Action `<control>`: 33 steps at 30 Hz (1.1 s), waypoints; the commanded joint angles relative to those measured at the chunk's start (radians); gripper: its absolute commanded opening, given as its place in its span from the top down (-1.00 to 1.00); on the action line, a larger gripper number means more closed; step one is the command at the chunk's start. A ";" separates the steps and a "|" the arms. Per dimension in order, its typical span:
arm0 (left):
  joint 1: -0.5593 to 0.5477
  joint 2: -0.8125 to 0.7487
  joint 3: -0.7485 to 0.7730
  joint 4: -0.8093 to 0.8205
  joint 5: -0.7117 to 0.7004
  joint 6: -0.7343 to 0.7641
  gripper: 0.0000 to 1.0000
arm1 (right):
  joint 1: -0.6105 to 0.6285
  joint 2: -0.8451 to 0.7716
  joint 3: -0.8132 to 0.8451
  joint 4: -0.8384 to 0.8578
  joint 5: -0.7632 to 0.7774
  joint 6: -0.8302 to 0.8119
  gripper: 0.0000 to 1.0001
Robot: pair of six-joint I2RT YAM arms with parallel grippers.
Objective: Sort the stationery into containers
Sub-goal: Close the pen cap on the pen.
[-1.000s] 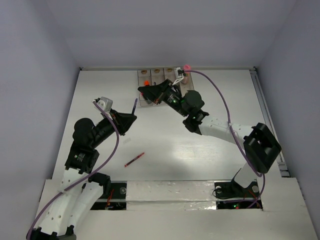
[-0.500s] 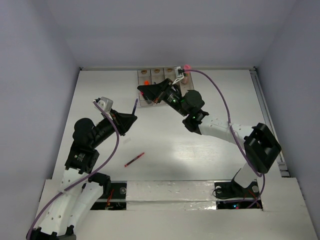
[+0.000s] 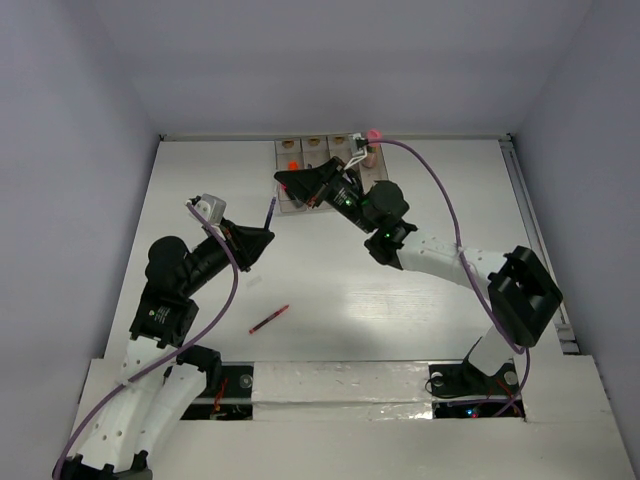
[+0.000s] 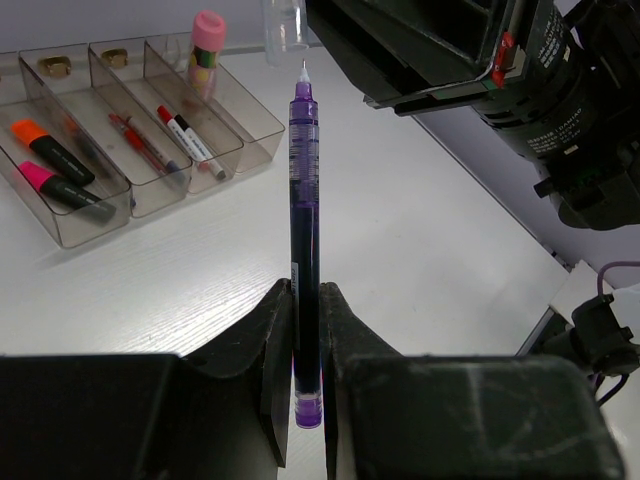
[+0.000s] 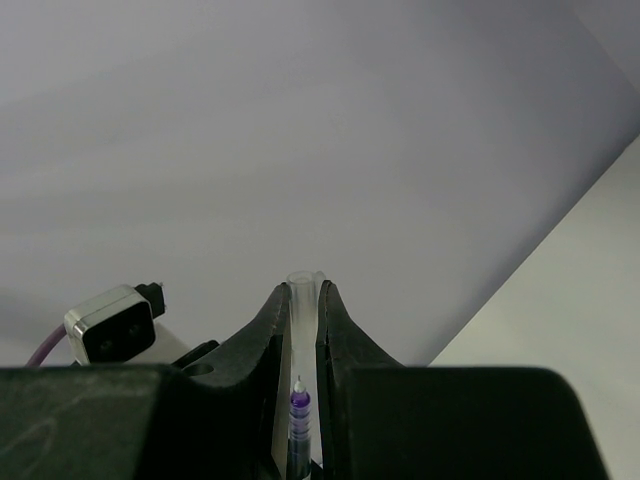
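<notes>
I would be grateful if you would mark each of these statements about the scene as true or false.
1. The left gripper is shut on a purple pen. True.
2. The right gripper holds nothing. False: its fingers pinch a clear cap.
3. A red pen lies loose on the table. True.
4. The orange highlighter and the pink highlighter lie in different bins. False: both lie in the same end bin.
</notes>
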 commanded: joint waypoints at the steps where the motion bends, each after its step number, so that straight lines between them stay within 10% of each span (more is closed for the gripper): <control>1: 0.006 -0.009 0.009 0.055 0.004 -0.003 1.00 | 0.027 -0.010 0.015 0.064 0.009 -0.024 1.00; 20: 0.025 -0.034 0.002 0.080 -0.002 -0.022 1.00 | 0.100 0.002 -0.036 0.077 0.060 -0.057 1.00; 33: 0.025 0.023 0.063 0.131 -0.010 -0.054 1.00 | 0.110 0.030 -0.080 0.002 -0.209 -0.037 1.00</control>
